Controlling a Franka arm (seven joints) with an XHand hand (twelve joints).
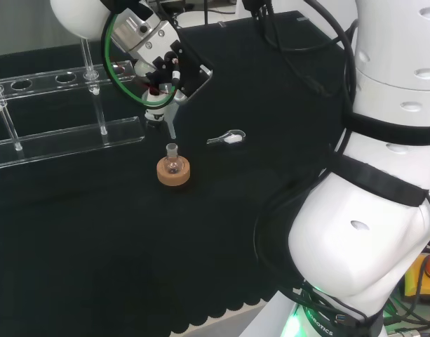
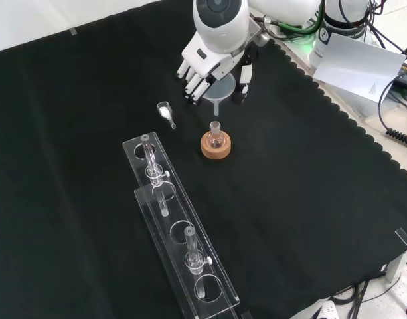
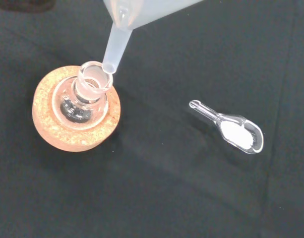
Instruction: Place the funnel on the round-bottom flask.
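Head view: the robot hand [image 1: 160, 74] hangs above the middle of the counter [image 1: 222, 232], which has a black cloth on it. Its fingers are bent round the top of a clear funnel [image 1: 169, 119], so it holds the funnel. The funnel's thin stem points down, w/ its tip just above the round-bottom flask [image 1: 173, 163]. The flask is small & sits upright in a cork ring [image 1: 173, 173]. A small clear scoop [image 1: 227, 137] lies on the cloth to the right of the flask, apart from it. A clear rack [image 1: 60, 126] stands at the left.

Front view: the robot hand [image 2: 204, 66] comes in from the top. Its fingers [image 2: 193, 85] curl down round the funnel [image 2: 218, 93], which is wide at the top w/ the stem below. The stem ends right over the flask [image 2: 216, 136] neck; can't tell if they touch. The flask sits in the cork ring [image 2: 216, 147]. The scoop [image 2: 166, 111] lies to the left of the flask. The rack [image 2: 180, 229] w/ a few tubes runs down toward the bottom.

Wrist view: the funnel [image 3: 119, 37] stem is tilted & its tip is at the rim of the flask [image 3: 87, 94] mouth, at one edge, not in the middle. The flask is in the cork ring [image 3: 47, 124]. The scoop [image 3: 233, 131] has white powder in it & lies well apart from the flask.
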